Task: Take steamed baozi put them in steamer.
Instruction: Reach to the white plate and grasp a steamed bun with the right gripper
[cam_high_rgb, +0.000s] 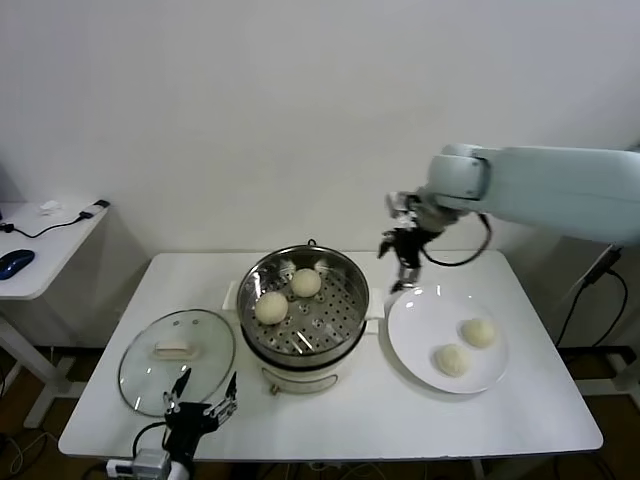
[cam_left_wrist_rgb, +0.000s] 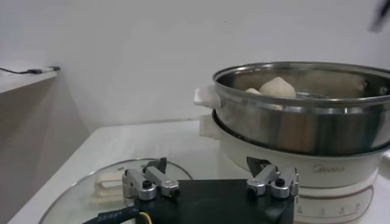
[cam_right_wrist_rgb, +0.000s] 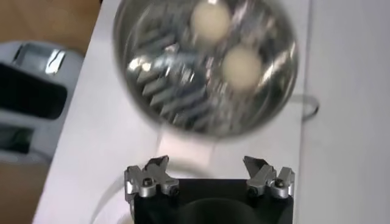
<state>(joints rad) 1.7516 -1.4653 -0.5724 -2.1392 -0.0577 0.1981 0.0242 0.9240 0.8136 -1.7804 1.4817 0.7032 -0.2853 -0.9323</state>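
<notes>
Baozi (cam_high_rgb: 479, 332), two on the white plate (cam_high_rgb: 420, 325) beside the steamer (cam_high_rgb: 345, 275) and two inside it, look soft and light, best cradled gently around their sides by the right gripper (cam_high_rgb: 403, 262), hovering open-fingered and empty above the plate's rim.

Motion blur is smearing the round shiny stainless-steel steamer (cam_right_wrist_rgb: 204, 64) in the right wrist view, while in the left wrist view its near wall is hiding most of two pale cream-white buns (cam_left_wrist_rgb: 277, 87).
</notes>
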